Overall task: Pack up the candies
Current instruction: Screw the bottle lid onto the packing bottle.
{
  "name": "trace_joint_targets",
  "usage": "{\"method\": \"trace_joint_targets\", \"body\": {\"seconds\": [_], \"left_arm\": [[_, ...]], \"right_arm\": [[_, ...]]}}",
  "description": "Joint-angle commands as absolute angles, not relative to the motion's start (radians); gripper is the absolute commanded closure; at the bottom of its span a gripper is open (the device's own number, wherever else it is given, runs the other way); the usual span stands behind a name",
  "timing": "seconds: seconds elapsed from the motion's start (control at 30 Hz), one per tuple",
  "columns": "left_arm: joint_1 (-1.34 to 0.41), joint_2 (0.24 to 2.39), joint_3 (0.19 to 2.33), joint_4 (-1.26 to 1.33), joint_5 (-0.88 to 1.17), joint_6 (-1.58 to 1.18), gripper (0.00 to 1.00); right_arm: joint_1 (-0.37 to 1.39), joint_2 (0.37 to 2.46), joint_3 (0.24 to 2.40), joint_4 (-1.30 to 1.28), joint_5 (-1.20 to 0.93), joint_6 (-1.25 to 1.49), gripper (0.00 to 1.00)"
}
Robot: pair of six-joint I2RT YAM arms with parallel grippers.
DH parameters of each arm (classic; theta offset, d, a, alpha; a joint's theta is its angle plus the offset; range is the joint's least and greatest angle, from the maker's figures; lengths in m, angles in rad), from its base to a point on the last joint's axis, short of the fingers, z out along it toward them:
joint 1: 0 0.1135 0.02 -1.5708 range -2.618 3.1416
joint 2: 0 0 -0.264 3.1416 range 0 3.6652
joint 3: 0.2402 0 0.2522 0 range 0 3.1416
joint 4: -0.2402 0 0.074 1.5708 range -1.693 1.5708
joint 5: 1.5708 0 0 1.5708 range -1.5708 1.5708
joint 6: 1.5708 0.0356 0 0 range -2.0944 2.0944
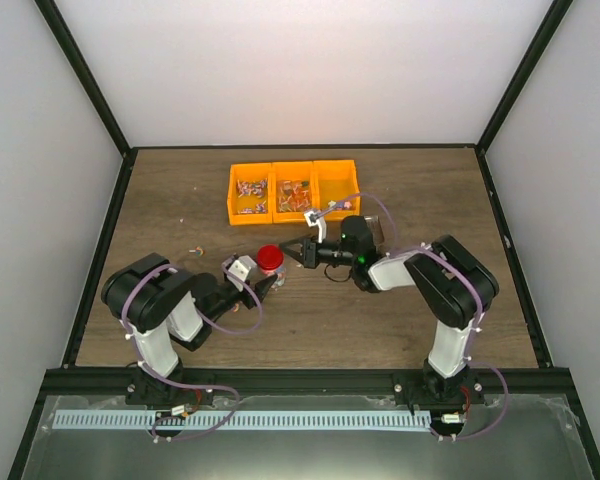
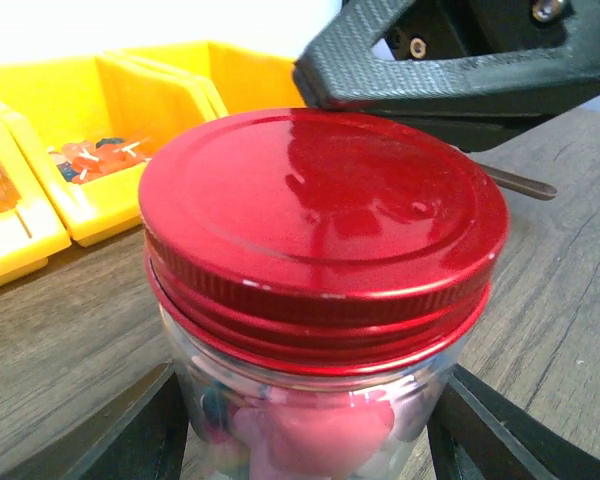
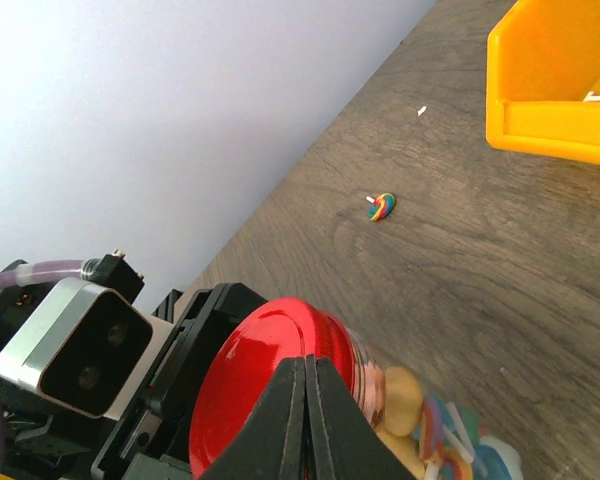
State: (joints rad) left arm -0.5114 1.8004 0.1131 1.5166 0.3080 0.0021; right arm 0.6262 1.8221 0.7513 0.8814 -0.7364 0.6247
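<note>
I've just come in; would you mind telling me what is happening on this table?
The left claw grips a small clear jar of candies, its red lid on. The right claw, fingers together, is right beside the lid. More candies sit in the yellow bins, and one rainbow piece lies loose on the table.

A: Your way in?
B: Left of the jar [image 1: 270, 264], the left arm is in the way. Bins [image 1: 292, 190] wall you off behind; the right gripper [image 3: 306, 362] crowds the lid [image 2: 320, 210].

Jar [image 2: 432, 388] and candies [image 2: 320, 437], bottoms cropped.
</note>
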Motion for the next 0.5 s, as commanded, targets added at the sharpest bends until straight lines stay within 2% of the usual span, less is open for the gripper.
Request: {"method": "trace_joint_targets", "body": {"seconds": [0.0, 0.27, 0.47], "left_arm": [[-0.505, 1.821, 0.134, 1.461, 0.264, -0.023, 0.4], [-0.504, 1.823, 0.135, 1.463, 0.279, -0.022, 0.4], [-0.505, 1.833, 0.117, 1.507, 0.301, -0.013, 0.39]], "right_arm": [[0.673, 1.797, 0.683, 0.916, -0.9, 0.674, 0.99], [0.703, 1.72, 0.585, 0.934, -0.875, 0.664, 0.99], [0.69, 1.584, 0.528, 0.9, -0.725, 0.647, 0.99]]}}
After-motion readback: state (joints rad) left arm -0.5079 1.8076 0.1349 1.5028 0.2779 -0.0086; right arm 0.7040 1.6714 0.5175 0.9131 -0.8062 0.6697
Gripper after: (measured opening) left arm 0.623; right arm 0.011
